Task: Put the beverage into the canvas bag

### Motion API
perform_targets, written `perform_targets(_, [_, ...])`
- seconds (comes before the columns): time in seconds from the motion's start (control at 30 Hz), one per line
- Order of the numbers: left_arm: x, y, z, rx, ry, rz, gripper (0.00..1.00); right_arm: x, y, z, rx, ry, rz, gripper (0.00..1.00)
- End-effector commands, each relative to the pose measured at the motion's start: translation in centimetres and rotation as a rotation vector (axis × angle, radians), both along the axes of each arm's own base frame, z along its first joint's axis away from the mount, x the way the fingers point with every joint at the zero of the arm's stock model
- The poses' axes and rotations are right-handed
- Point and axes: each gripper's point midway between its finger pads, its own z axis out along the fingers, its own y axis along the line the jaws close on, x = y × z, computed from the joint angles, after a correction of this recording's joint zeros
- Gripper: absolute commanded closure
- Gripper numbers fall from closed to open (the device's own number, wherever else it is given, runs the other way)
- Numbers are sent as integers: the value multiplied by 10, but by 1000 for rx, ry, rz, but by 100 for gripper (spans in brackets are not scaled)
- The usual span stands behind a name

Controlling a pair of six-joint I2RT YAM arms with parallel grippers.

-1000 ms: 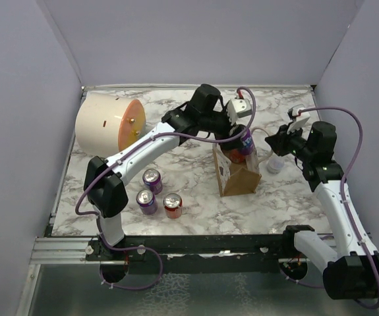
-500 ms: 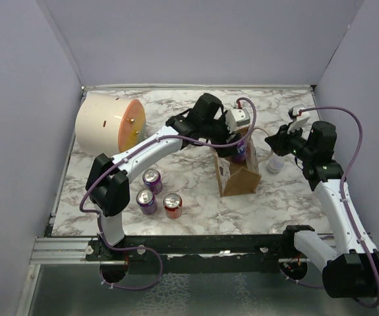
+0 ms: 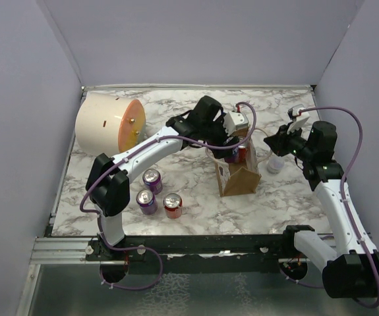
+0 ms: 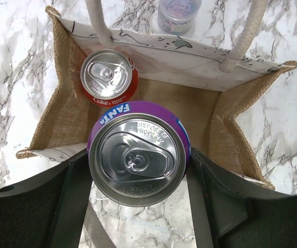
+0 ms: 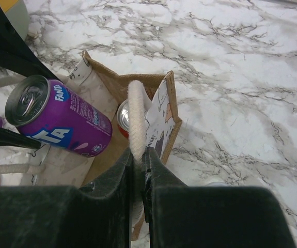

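Observation:
The beverage is a purple Fanta can (image 4: 138, 157), and my left gripper (image 4: 138, 173) is shut on its sides. The can hangs tilted over the open mouth of the canvas bag (image 4: 60, 119), as the right wrist view also shows for the can (image 5: 60, 121). The brown bag (image 3: 242, 179) stands at mid-table with a red Coke can (image 4: 108, 75) upright inside it. My right gripper (image 5: 139, 155) is shut on one white looped handle (image 5: 136, 113), holding it up on the bag's right side (image 5: 165, 124).
A big cream cylinder with an orange face (image 3: 110, 122) lies at the back left. Two purple cans (image 3: 151, 178) (image 3: 147, 201) and a red can (image 3: 173, 205) stand left of the bag. A pale cup-like thing (image 3: 275, 164) sits under the right gripper.
My left gripper has carried the purple can down and slightly toward the near side, closer to the bag's mouth. The right gripper has kept still on the handle.

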Motion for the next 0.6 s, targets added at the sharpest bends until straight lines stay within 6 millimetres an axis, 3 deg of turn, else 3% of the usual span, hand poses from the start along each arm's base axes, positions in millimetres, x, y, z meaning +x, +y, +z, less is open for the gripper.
perform_targets(0.0, [11, -5, 20, -31, -76, 20, 100, -2, 3, 18, 2, -49, 26, 99])
perform_targets(0.57, [34, -2, -5, 73, -109, 66, 100, -6, 8, 15, 20, -58, 51, 99])
